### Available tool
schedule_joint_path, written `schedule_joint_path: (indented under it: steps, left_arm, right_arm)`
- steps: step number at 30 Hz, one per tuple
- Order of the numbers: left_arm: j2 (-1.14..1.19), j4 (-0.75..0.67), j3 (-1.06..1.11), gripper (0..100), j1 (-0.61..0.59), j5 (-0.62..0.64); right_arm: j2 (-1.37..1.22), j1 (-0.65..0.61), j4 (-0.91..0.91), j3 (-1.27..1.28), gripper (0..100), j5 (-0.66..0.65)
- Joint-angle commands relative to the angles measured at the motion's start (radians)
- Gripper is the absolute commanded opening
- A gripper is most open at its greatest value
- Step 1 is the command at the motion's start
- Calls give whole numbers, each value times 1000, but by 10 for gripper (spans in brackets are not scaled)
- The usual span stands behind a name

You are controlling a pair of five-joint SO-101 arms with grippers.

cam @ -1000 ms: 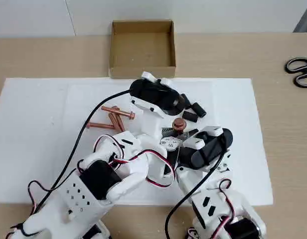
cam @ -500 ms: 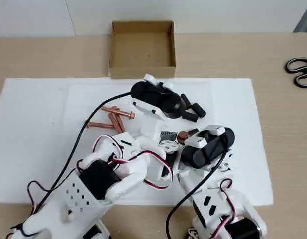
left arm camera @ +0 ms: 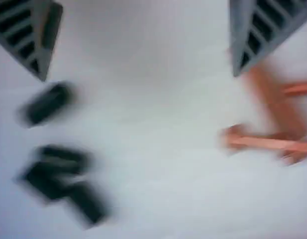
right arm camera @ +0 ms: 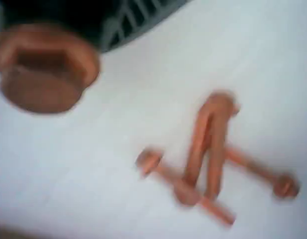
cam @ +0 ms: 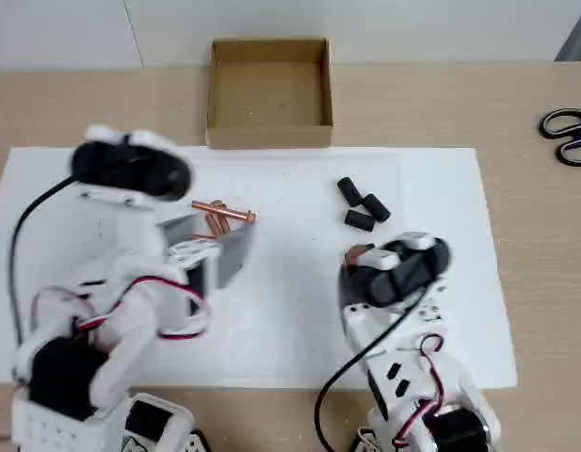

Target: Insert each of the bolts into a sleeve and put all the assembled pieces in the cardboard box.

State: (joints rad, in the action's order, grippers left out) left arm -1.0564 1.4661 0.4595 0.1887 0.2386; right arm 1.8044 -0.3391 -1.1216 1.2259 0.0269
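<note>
High view: a white sheet (cam: 290,188) is covering a wooden table (cam: 535,235), and one pair of scissors (cam: 568,137) is lying at its edge. The cardboard box (cam: 271,137) is sitting beyond the sheet. The left gripper (cam: 210,245) is hanging beside the loose bolts (cam: 222,215).

Left wrist view: its jaws are standing wide apart over four black sleeves (left arm camera: 56,169).

Right wrist view: the right gripper (right arm camera: 49,55) is clenching one held bolt (right arm camera: 44,69). Four loose bolts are lying crossed.

Matt brown cardboard box (cam: 269,137) on a pale wood-grain worktop (cam: 516,104). In front of the box lies a smooth, matt white sheet (cam: 281,188). On it, each bolt (cam: 224,218) is shiny copper-coloured metal and each sleeve (cam: 363,207) matt black. The robot arms (cam: 403,381) have smooth white plastic shells.
</note>
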Motion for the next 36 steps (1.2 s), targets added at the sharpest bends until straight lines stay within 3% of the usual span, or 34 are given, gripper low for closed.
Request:
schedule_joint_path:
  steps: [1, 7, 15, 23, 30, 36]
  left_arm:
    - [-109, 49, 51, 228, -184, -89]
    - [-295, -9, 248, 225, -364, -278]
    - [-468, -5, 384, 225, -419, -276]
    - [-494, -6, 410, 225, -489, -276]
    - [-493, -5, 410, 225, -489, -276]
    - [-493, -5, 412, 225, -489, -276]
  right_arm:
    - [-93, 84, 64, -87, 4, -37]
    - [-650, 122, 188, -457, 4, -55]
    - [-1435, 117, 348, -1102, 4, -54]
    - [-2084, 93, 607, -1620, 4, -55]
    - [-2497, 16, 751, -1913, 4, -61]
    - [-2707, -1, 753, -2051, 9, -63]
